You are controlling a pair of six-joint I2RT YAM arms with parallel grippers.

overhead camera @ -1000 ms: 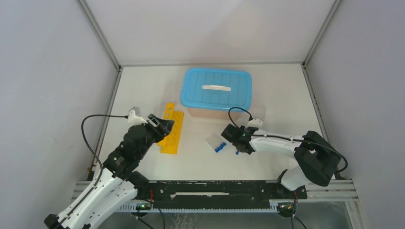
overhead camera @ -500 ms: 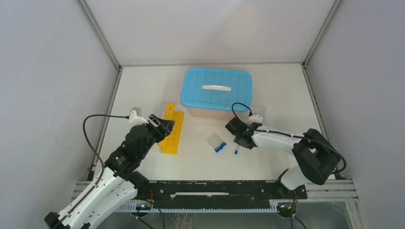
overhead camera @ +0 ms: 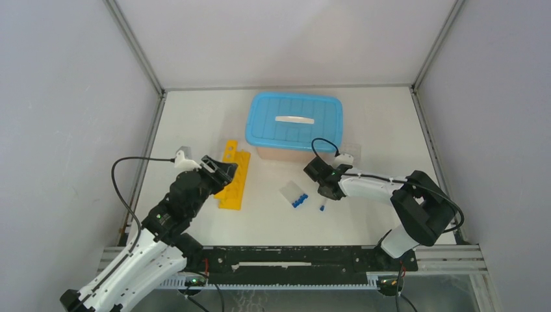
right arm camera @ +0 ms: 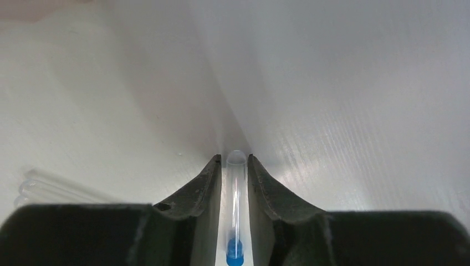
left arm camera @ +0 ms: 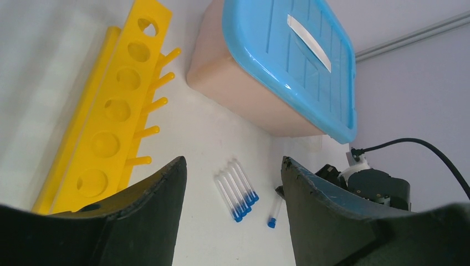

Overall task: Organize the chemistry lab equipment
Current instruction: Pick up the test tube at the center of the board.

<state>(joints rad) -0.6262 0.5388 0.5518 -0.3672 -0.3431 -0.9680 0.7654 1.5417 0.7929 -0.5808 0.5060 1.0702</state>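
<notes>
Jaws of the right gripper (right arm camera: 235,166) stand narrow, one on each side of a single blue-capped tube (right arm camera: 235,216) lying on the bench (right arm camera: 360,111). Whether they already pinch it cannot be told. Just to their left, four more tubes (overhead camera: 295,197) lie side by side. Farther left, the left gripper (left arm camera: 233,221) hangs wide open and empty above the yellow rack (left arm camera: 108,116), whose visible holes are empty. The organizing looks barely begun: no tube is racked yet.
</notes>
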